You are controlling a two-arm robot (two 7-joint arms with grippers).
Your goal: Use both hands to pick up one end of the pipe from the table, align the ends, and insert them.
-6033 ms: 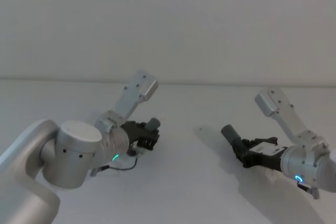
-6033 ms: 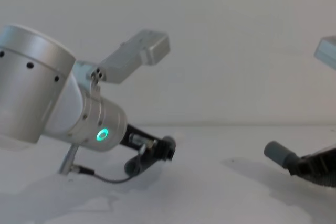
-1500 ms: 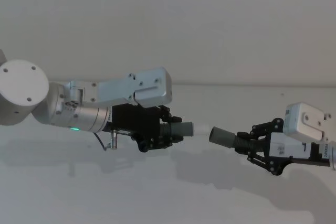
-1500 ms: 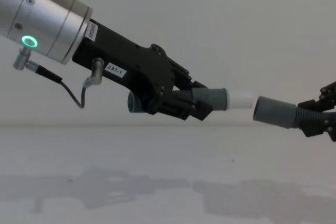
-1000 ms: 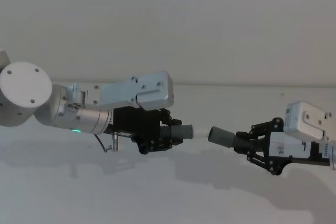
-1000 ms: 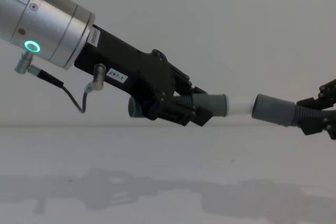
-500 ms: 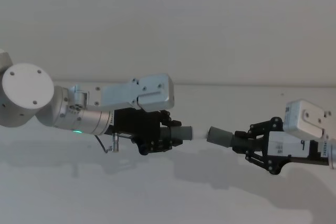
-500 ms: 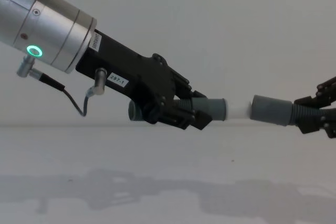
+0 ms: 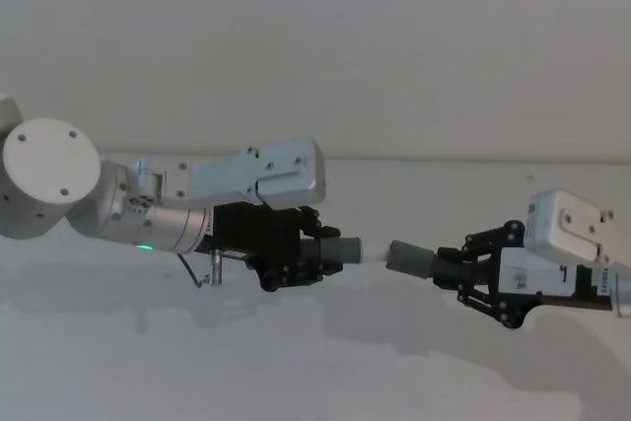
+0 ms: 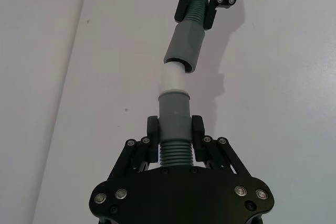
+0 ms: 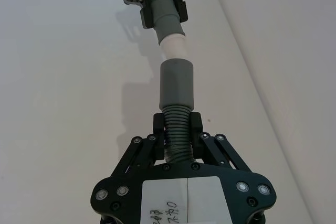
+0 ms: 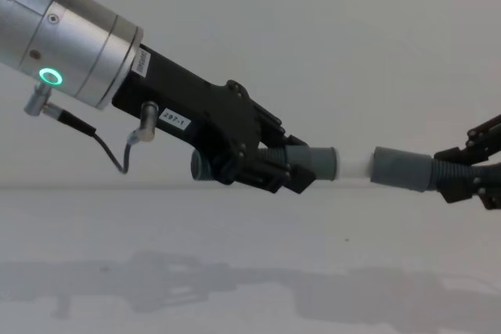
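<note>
Left gripper (image 10: 175,129) clamps the short tube (image 10: 174,124) by its ribbed section, held above the table (image 9: 296,362). Its white tip (image 10: 174,78) meets the cuff (image 10: 185,48) mouth — insertion depth cannot be told. Right gripper (image 11: 177,129) grips the ribbed hose (image 11: 177,135) just behind the cuff.

The left gripper (image 12: 293,168) bore a small white sticker (image 12: 175,119) on the side of its black body, reading "297-1" in the chest view. The right gripper (image 11: 177,129) carried a white label (image 11: 186,199) on its black body; the handwriting at the label's edge was cut off and seemed to start "207", though it could not be read for certain.
</note>
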